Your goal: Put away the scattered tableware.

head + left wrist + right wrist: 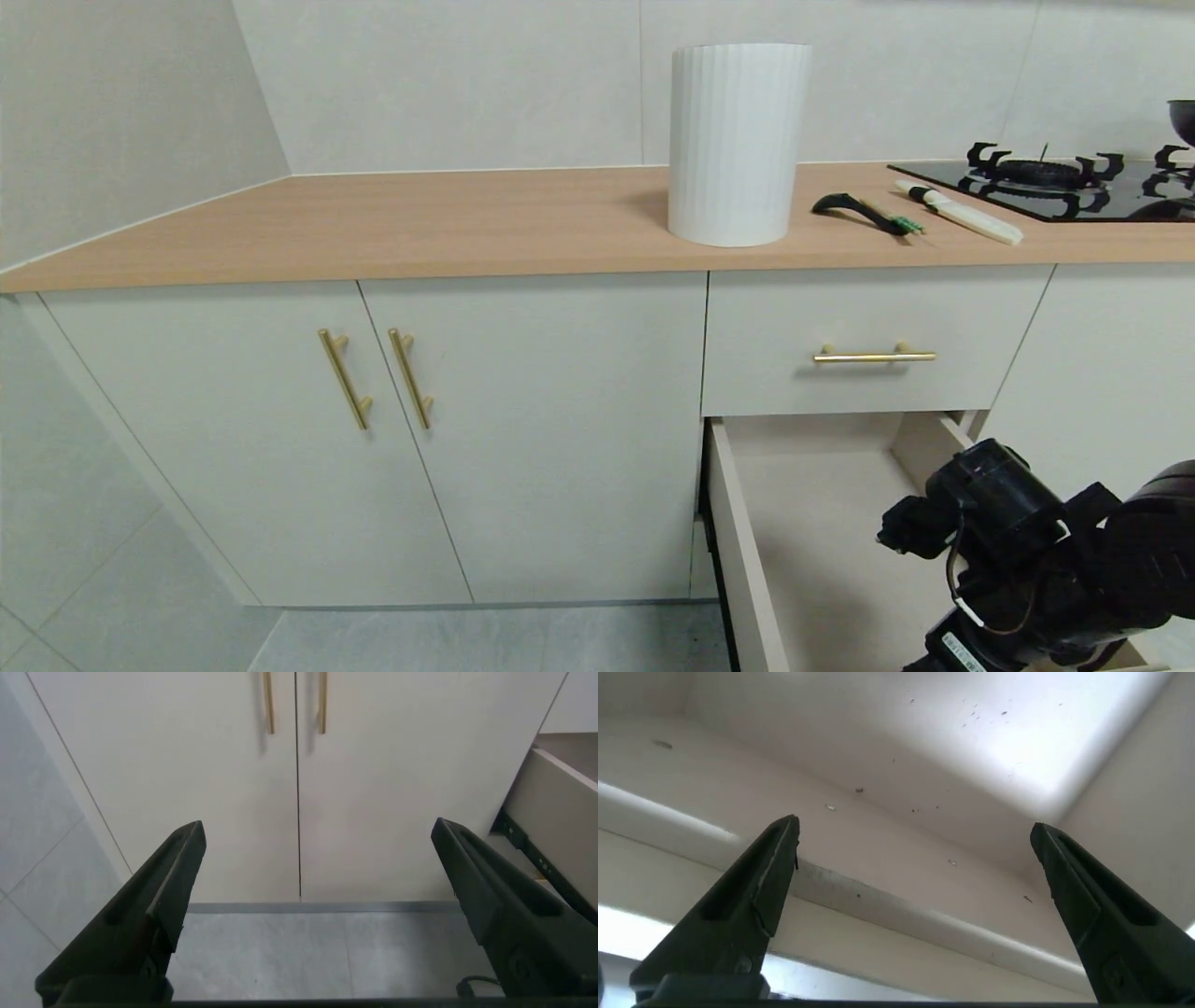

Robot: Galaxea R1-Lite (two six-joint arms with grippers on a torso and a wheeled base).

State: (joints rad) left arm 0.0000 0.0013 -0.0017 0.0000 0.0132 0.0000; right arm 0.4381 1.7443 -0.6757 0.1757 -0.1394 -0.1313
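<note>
L gripper [318, 833] hangs low, fingers spread wide, nothing in it, facing the cupboard doors [299, 765] near the floor. Up on the counter [420, 219]: tall white canister [738, 145], then a black-handled utensil [864, 213] & a white utensil [962, 213] side by side, next to the stove [1055, 182]. Below, the lower drawer [822, 523] is pulled out. R gripper [913, 826] is over its inside, fingers wide apart, empty. Both utensils lie on the counter, well apart from it.
</note>
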